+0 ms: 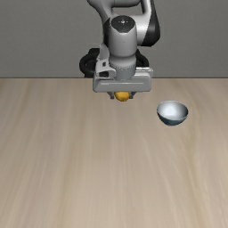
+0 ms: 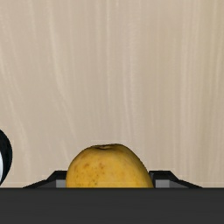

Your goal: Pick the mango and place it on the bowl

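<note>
Mango (image 2: 107, 166) in gripper (image 1: 122, 93), pinched both sides

Tally: one mango (image 1: 122, 95), yellow-orange. One bowl (image 1: 173, 112), small and metallic, near the mango. One table (image 1: 89, 169), pale wood grain, beneath the mango. Three things counted.

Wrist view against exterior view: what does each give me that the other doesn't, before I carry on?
Wrist view: the mango across its full width, a finger against each side. Exterior view: the arm and the whole bowl, on the table to the exterior view's right of the gripper. Both: the gripper shut on the mango, above the wooden table.
</note>
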### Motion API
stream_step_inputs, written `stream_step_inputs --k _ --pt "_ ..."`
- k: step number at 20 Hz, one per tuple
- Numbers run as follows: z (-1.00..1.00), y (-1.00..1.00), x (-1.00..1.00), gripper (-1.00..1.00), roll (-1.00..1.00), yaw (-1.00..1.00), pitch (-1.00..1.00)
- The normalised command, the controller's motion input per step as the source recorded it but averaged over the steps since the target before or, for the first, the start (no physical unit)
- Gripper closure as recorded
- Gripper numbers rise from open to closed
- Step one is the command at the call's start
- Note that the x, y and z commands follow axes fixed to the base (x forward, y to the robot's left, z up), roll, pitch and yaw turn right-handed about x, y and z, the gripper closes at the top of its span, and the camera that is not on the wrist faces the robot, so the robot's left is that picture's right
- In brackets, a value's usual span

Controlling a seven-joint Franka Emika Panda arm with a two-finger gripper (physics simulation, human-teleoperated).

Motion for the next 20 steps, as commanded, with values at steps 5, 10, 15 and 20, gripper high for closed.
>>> stream_step_inputs --k 5,10,15,20 --pt "0.0 1.0 0.0 1.0 0.0 0.0 0.0" --pt "0.0 1.0 0.0 1.0 0.0 0.0 0.0" --pt "0.0 0.8 0.2 1.0 0.0 0.0 0.0" --pt "0.0 0.0 0.0 -1.0 0.0 0.0 0.0"
